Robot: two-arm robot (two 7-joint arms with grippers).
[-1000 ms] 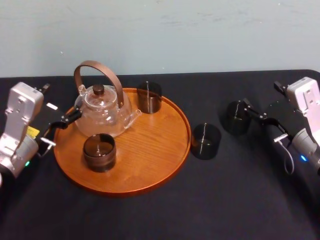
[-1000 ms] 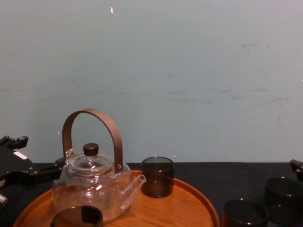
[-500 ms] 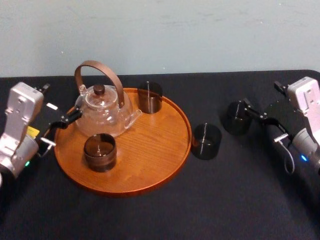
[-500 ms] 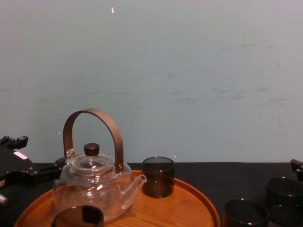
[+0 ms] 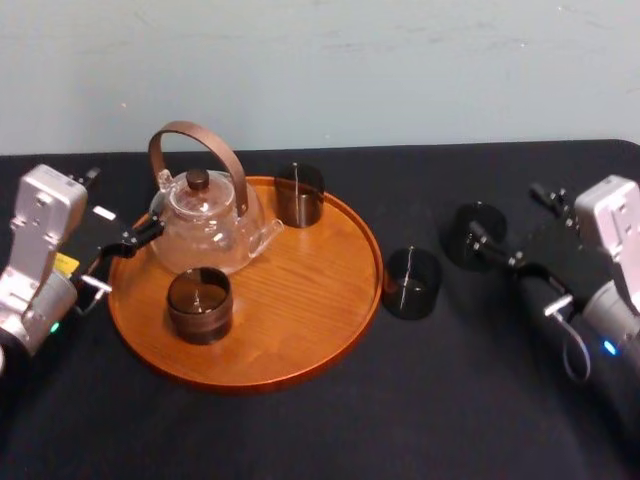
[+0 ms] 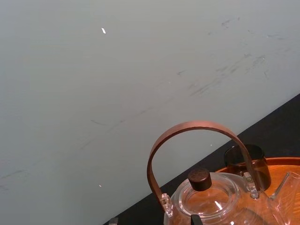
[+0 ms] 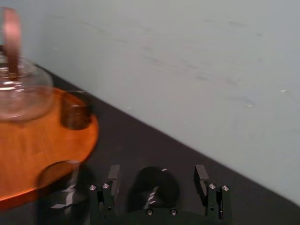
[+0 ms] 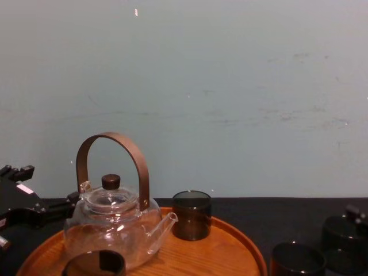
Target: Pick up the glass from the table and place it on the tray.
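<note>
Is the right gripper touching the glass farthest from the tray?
Apart. Right wrist view: right gripper open, bare table between each finger and the glass.

CHEST VIEW: the bottom edge crops the tray (image 8: 230, 247), the front glass (image 8: 94, 263) on it and, on the desk (image 8: 259, 207), the near glass (image 8: 298, 259) and far glass (image 8: 339, 242). The left wrist view cuts the teapot (image 6: 206, 206) off below its lid; the right wrist view shows it blurred, cropped at the edge.
</note>
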